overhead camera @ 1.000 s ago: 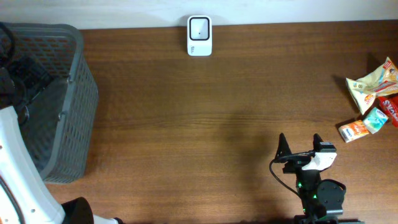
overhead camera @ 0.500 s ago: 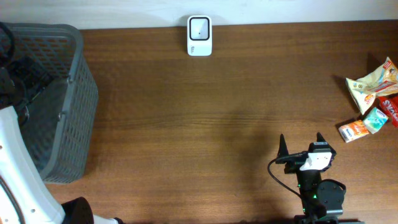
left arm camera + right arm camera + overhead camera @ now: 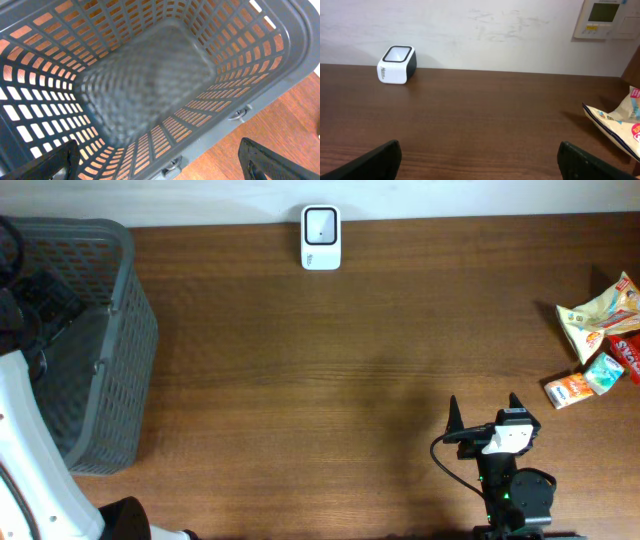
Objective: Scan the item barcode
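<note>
- Change from the view a second ago: the right gripper has turned slightly at the wrist and now points squarely toward the far edge. Nothing else on the table has shifted.
- Right gripper: nearest the robot, well short of the scanner and to its right. Its jaws stand wide and hold nothing. In the wrist view only the two dark fingertips show at the lower corners, with bare wood between them.
- Left gripper: far to the left of the scanner, above the grey basket. Its jaws are spread wide with nothing between them. The wrist view looks straight down into the basket, whose mesh floor is blurred.
- Basket: on the table's left end, reaching from the near side almost level with the scanner.
- Snack packets: a loose cluster at the table's right edge, far to the right of the scanner and nearer the robot than it. It holds a pale crinkled bag, a red packet, a small teal packet and a small orange box. No gripper touches any of them.
- Scanner: a white box with a dark window on top, at the table's far edge against the pale wall.
- Control panel: mounted on the wall, above and well to the right of the scanner.
</note>
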You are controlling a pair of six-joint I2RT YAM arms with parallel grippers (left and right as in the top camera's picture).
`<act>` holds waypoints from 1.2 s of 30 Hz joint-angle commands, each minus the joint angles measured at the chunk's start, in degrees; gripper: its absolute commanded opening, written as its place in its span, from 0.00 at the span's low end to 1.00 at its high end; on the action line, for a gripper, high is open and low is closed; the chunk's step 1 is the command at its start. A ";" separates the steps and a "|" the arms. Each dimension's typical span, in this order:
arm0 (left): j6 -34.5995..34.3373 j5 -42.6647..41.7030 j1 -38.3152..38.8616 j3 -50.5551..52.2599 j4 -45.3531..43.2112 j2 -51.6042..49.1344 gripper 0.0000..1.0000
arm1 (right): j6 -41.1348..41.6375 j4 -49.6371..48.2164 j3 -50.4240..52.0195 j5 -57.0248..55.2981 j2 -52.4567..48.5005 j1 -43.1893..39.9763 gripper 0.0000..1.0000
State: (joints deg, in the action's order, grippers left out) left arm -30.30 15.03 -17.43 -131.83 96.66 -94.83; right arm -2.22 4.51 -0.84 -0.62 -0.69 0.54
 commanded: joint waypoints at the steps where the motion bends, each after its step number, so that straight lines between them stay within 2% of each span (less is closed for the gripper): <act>1: -0.50 0.24 -0.11 -0.20 0.04 0.24 0.99 | -0.52 0.17 0.52 -0.09 0.48 0.52 0.98; 15: -0.02 0.20 -0.11 -0.20 0.04 0.24 0.99 | -0.52 0.17 0.52 -0.09 0.48 0.52 0.98; 18: -0.09 -10.58 0.35 0.42 -0.90 3.32 0.99 | -0.52 0.17 0.52 -0.07 0.48 0.55 0.98; 19: -0.04 -10.75 2.10 2.51 -2.67 5.99 0.99 | -0.52 0.17 0.52 -0.07 0.48 0.52 0.99; 22: 1.88 -9.27 10.67 18.67 -16.74 17.29 0.99 | -0.52 0.17 0.52 -0.09 0.48 0.52 0.98; 26: 14.62 -9.27 23.96 57.20 -50.01 37.86 0.99 | -0.52 0.17 0.52 -0.07 0.48 0.52 0.98; 28: 15.89 -9.03 25.29 79.52 -66.27 51.74 0.99 | -0.52 0.17 0.52 -0.07 0.48 0.55 0.98; 30: 15.87 -7.56 24.50 90.07 -68.08 61.31 0.99 | -0.52 0.17 0.52 -0.07 0.48 0.55 0.98; 32: 15.89 -7.48 24.50 95.01 -67.12 67.04 0.99 | -0.52 0.17 0.52 -0.07 0.48 0.52 0.98; 34: 17.09 -7.08 24.06 99.34 -68.06 69.77 0.99 | -0.52 0.17 0.52 -0.07 0.48 0.55 0.98; 36: 21.22 -7.28 23.06 102.55 -69.77 71.60 0.99 | -0.52 0.17 0.52 -0.07 0.48 0.52 0.99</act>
State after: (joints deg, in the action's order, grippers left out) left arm -14.57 7.11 6.92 -33.54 28.16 -25.39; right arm -2.44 4.51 -0.82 -0.60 -0.58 0.60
